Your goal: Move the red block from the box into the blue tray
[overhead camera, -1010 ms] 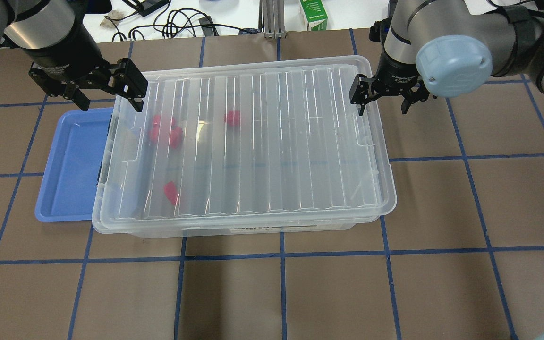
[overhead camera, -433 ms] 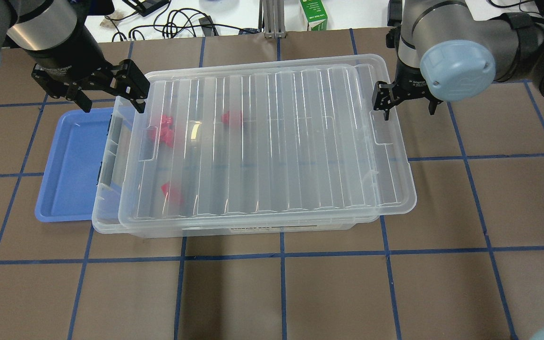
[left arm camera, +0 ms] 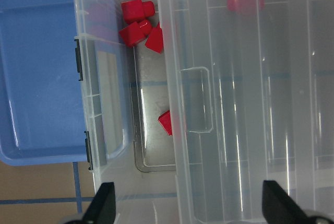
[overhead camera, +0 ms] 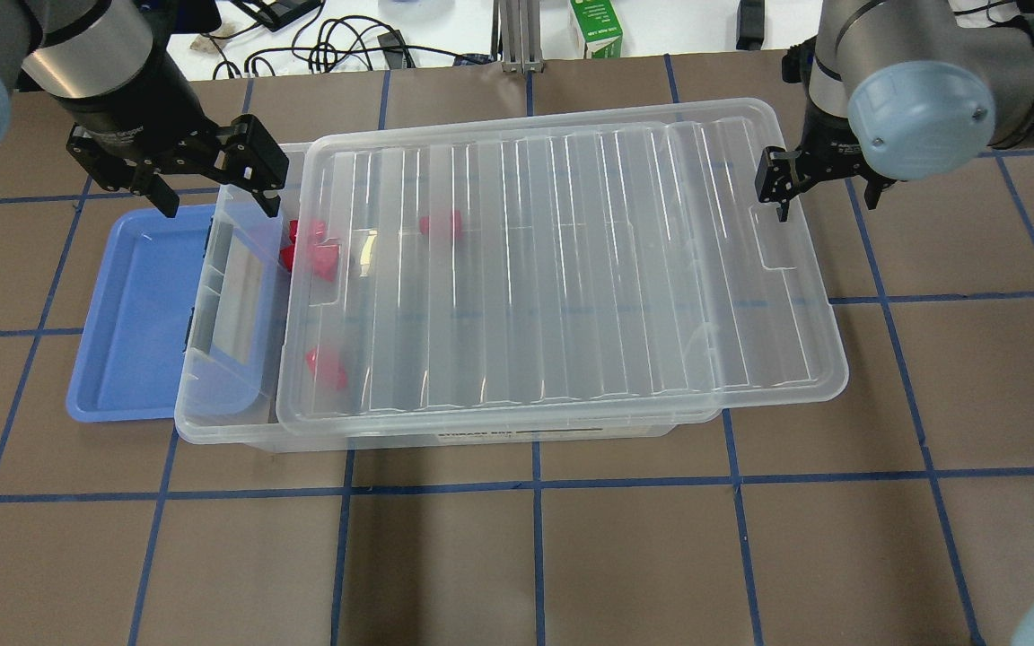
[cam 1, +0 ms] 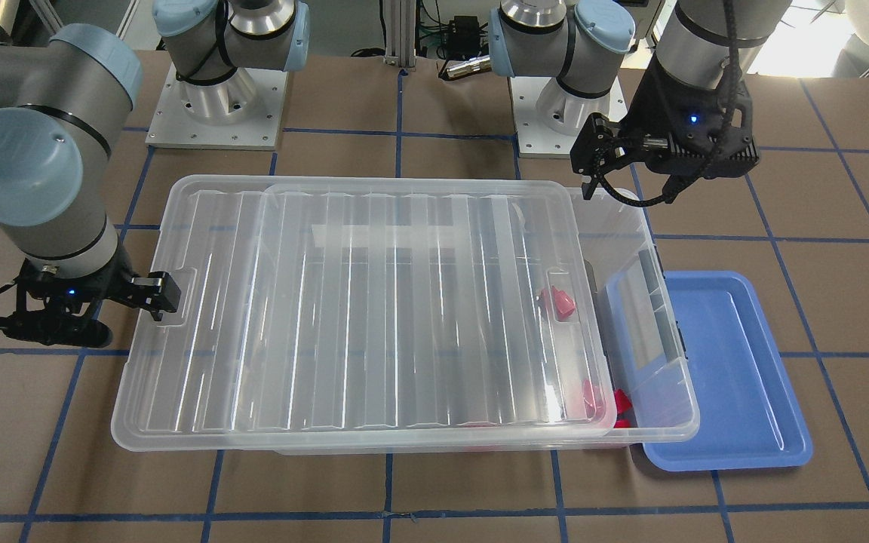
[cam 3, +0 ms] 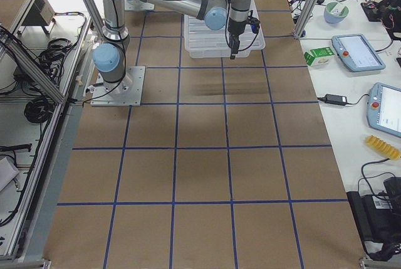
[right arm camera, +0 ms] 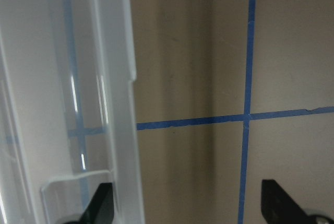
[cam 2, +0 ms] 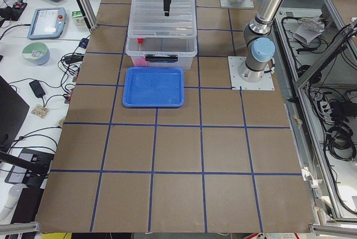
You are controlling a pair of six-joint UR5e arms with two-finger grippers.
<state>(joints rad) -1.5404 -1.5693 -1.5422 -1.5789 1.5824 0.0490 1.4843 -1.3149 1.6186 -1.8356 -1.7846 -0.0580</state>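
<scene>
**A:** How does the left arm stand?

**B:** It comes in from the upper left of the overhead view with its wrist turned straight down. The left gripper (overhead camera: 218, 206) hangs above the far left corner of the box (overhead camera: 481, 437). Its fingers are spread wide and nothing is between them.

**A:** And the right arm?

**B:** It reaches in from the upper right, wrist also pointing down, low at the right end of the lid (overhead camera: 571, 269). The right gripper (overhead camera: 824, 205) is spread wide too. One finger is right at the lid's end rim by the latch tab, and the other hangs over the bare table (overhead camera: 571, 556). It clasps nothing.

**A:** How does the lid lie?

**B:** It lies flat on the box but offset toward the right of the frame. It overhangs that end and leaves a strip at the left end uncovered.

**A:** Where is the red block?

**B:** It is in the box, in that uncovered strip. In the left wrist view the red block (left arm camera: 136, 11) lies near the top of the frame with its knob to the right. It is close against two other red pieces (left arm camera: 136, 32). Another piece lies lower down at the lid's edge, and one more shows through the lid.

**A:** And the blue tray?

**B:** The blue tray (overhead camera: 131, 314) sits on the table at the left of the overhead frame, just beside the box's left end.
</scene>
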